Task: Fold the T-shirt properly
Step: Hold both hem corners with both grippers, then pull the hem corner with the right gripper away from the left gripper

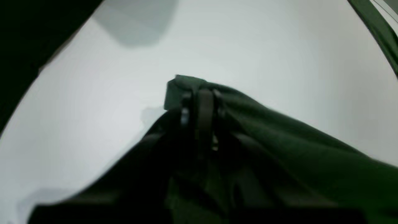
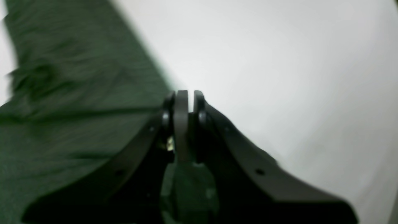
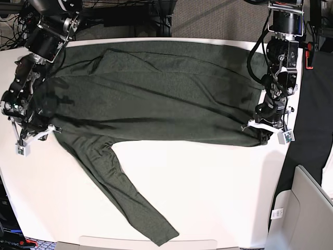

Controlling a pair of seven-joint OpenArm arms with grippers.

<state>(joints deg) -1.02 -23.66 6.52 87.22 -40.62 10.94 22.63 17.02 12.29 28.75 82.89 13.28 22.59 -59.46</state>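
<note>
The dark olive-green T-shirt (image 3: 156, 94) lies spread across the white table (image 3: 208, 198), with one long sleeve (image 3: 125, 198) trailing toward the front edge. In the base view my left gripper (image 3: 265, 134) stands at the shirt's right end. Its wrist view shows the left gripper (image 1: 202, 93) shut, with a fold of the T-shirt (image 1: 295, 149) pinched and lifted at the tips. My right gripper (image 3: 36, 134) sits at the shirt's left end. Seen close, the right gripper (image 2: 186, 93) is shut with green cloth between the finger bases, and the T-shirt (image 2: 62, 93) spreads out to its left.
Bare white tabletop (image 2: 279, 62) lies beyond the right gripper. The table's right edge (image 3: 285, 156) runs just beside the left gripper, with dark floor past it. A grey panel (image 3: 312, 208) stands at the lower right. Cables and arm bases line the back.
</note>
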